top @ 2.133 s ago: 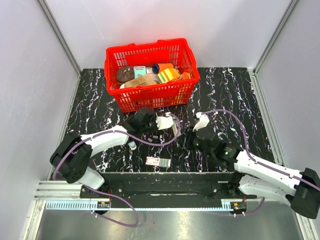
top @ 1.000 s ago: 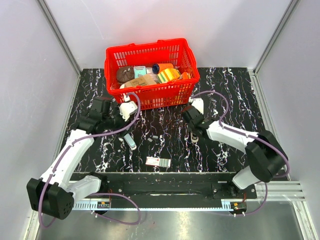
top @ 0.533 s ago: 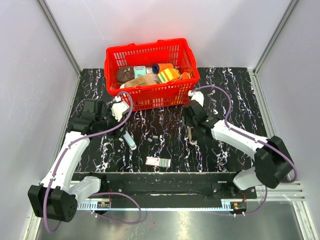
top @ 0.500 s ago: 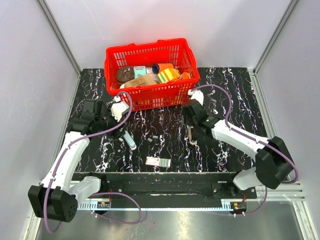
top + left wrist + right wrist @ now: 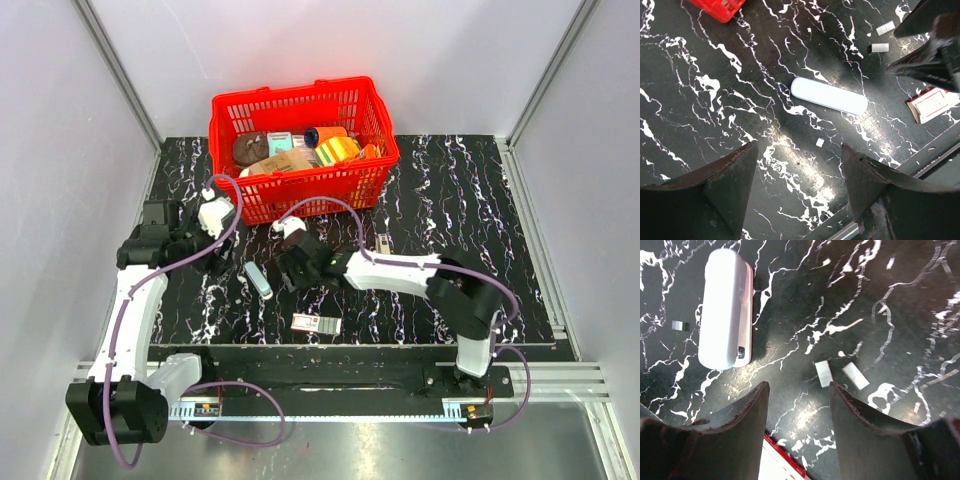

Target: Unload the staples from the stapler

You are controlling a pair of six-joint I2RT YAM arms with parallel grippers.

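The stapler (image 5: 258,280) lies flat on the black marbled table, a pale grey bar; it also shows in the left wrist view (image 5: 829,96) and the right wrist view (image 5: 725,310). Two short staple strips (image 5: 823,373) lie just beyond my right gripper's tips, also seen in the left wrist view (image 5: 880,47). A tiny staple piece (image 5: 819,142) lies near the stapler. My right gripper (image 5: 293,272) (image 5: 797,387) is open and empty, low over the table right of the stapler. My left gripper (image 5: 217,262) (image 5: 797,149) is open and empty, left of the stapler.
A red basket (image 5: 228,108) full of items stands at the back. A flat white-and-red box (image 5: 316,323) lies near the front edge, close to my right gripper (image 5: 775,460). A small metal piece (image 5: 383,243) lies right of centre.
My right arm has swung from the table's middle-right to the left, ending beside the stapler and over the staples. My left arm has drawn back to the left.
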